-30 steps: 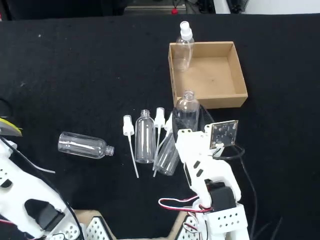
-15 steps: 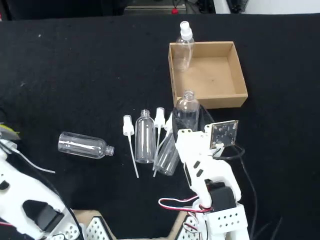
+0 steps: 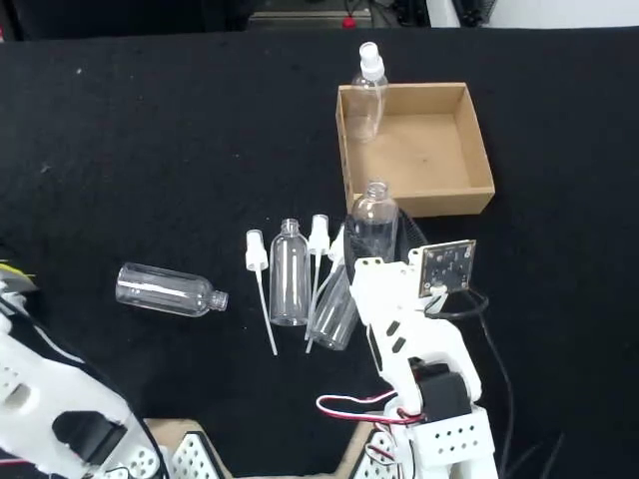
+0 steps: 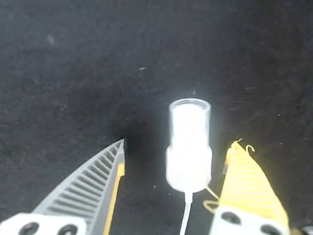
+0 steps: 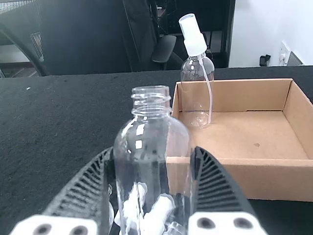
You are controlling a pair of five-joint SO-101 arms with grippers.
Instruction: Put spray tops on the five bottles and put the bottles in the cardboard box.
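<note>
Your left end effector [image 4: 179, 144] has pulled back a little. It sits wide around a spray top [image 4: 190, 147], not gripping yet. Your right end effector [image 5: 152, 151] holds a topless bottle [image 5: 150, 122] by the box [image 5: 234, 132], waiting.

Clear, glossy plastic bottle [image 5: 149, 147] — matt brown cardboard box [image 3: 439, 203], smooth white plastic spray top [image 4: 190, 147], rough black cloth [image 3: 150, 130]

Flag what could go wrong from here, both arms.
1. The spray top sits off-centre in the open left gripper, close to the yellow finger with a gap on the grey side; closing may skew or flick it.
2. The right gripper holds the open bottle upright just before the cardboard box wall, with a lying bottle beside the arm; a swing could knock either.
</note>
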